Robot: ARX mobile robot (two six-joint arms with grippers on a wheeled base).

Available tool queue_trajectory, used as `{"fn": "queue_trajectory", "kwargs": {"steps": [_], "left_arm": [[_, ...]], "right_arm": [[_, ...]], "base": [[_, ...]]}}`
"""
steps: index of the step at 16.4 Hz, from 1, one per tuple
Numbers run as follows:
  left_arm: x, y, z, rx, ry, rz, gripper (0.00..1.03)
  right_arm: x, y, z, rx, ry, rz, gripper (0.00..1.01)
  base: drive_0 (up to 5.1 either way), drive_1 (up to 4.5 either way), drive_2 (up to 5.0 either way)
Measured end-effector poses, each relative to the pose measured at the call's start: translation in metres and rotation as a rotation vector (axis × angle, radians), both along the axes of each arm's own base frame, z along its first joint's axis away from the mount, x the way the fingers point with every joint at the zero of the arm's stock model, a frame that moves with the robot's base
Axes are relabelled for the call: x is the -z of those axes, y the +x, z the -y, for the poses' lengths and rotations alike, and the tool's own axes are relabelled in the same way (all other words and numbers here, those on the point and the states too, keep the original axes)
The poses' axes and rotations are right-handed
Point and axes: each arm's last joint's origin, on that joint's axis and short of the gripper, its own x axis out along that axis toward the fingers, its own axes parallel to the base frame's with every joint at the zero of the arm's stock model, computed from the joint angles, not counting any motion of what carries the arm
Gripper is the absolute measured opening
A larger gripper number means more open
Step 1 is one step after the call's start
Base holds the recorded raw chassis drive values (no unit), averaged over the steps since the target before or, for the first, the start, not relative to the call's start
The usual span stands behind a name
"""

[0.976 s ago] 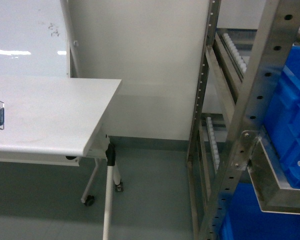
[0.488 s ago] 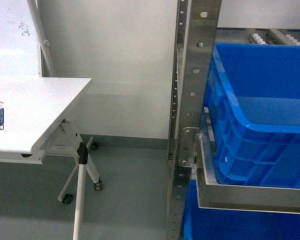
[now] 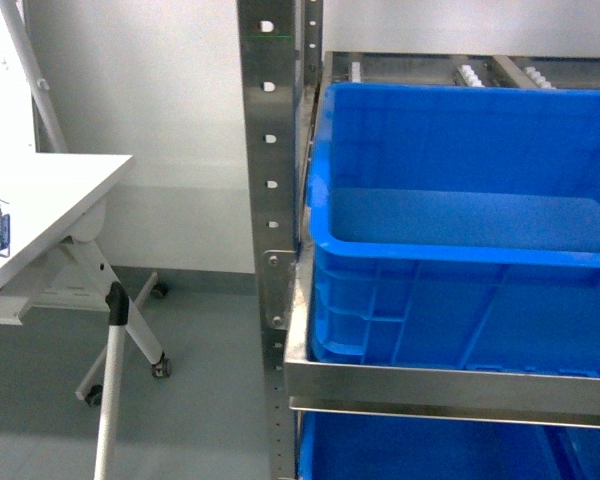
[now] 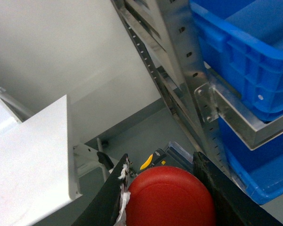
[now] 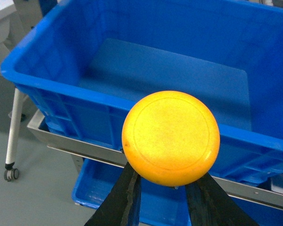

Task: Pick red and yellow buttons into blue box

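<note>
Two buttons, one in each hand, right by the blue box.

No readable labels or brand names anywhere, far as I can see. Left hand is clamped on the red button, its black fingers pressed to either side of the cap, down beside the steel rack. Right hand grips the yellow button just in front of the blue box, near its front rim. That box sits on a metal rack shelf, another blue crate under it. White counter on caster legs stands at left, over a grey floor and against a plain white wall.
</note>
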Motion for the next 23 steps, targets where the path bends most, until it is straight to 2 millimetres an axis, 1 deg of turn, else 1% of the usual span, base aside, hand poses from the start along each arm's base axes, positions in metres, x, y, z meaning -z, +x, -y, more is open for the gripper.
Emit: {"fn": "queue_trajectory", "kwargs": {"steps": [23], "left_arm": [[0.0004,-0.0002,0.0000,0.000,0.001,-0.004,0.33]], "right_arm": [[0.0001,0.0000,-0.0001,0.000,0.000,0.000,0.20]], "base": [[5.0,-2.33,-2.3]]}}
